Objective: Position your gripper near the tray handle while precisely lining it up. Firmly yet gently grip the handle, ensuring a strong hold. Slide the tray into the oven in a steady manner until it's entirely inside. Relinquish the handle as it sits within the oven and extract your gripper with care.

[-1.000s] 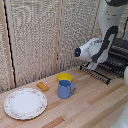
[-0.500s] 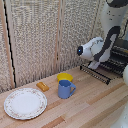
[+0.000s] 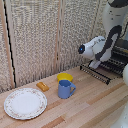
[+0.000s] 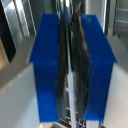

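My gripper (image 3: 94,64) sits at the front of the tray (image 3: 114,64), a dark wire rack that juts out of the oven (image 3: 121,50) at the exterior view's right edge. The tray handle (image 3: 102,78) is the thin dark bar along the rack's front edge. In the wrist view the gripper (image 4: 72,65) is shut, its blue fingers (image 4: 47,65) pressed on either side of the thin metal handle (image 4: 70,80). The white arm does not hide the grip point in the exterior view.
On the wooden table (image 3: 95,107) stand a blue mug (image 3: 65,89), a yellow bowl (image 3: 64,77) behind it, a small orange block (image 3: 42,86) and a round patterned plate (image 3: 25,103) at the exterior view's left. A woven screen (image 3: 45,35) backs the table.
The arm has shifted only slightly near the oven. The gripper stays on the handle, and the mug, bowl and plate have not moved.
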You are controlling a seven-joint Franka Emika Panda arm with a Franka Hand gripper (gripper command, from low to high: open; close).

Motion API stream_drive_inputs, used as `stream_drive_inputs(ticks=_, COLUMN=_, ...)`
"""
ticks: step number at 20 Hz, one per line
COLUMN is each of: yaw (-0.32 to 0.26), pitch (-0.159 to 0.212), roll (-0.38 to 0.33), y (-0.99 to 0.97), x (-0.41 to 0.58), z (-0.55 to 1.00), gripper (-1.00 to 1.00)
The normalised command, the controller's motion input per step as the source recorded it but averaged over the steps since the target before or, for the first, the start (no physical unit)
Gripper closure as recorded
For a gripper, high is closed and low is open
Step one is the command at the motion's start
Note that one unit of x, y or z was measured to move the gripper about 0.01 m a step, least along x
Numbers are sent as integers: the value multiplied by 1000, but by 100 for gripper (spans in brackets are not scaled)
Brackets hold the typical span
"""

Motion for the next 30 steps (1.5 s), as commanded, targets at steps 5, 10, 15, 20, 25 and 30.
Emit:
stream_drive_inputs(ticks=5, yaw=37, pitch=-18, roll=5, y=-987, x=-120, z=613, gripper=100)
stream_drive_inputs(ticks=10, yaw=29, pitch=-9, roll=-4, y=-997, x=-64, z=430, gripper=100)
stream_drive_inputs(ticks=15, yaw=11, pitch=-8, roll=-35, y=-995, x=-104, z=402, gripper=100)
stream_drive_inputs(ticks=20, yaw=21, pitch=-7, roll=-65, y=-787, x=-40, z=255, gripper=100)
stream_drive_inputs(ticks=25, yaw=26, pitch=0, roll=-36, y=-347, x=0, z=113, gripper=-100)
stream_drive_inputs(ticks=30, yaw=16, pitch=0, roll=-21, y=177, x=72, z=36, gripper=-100)
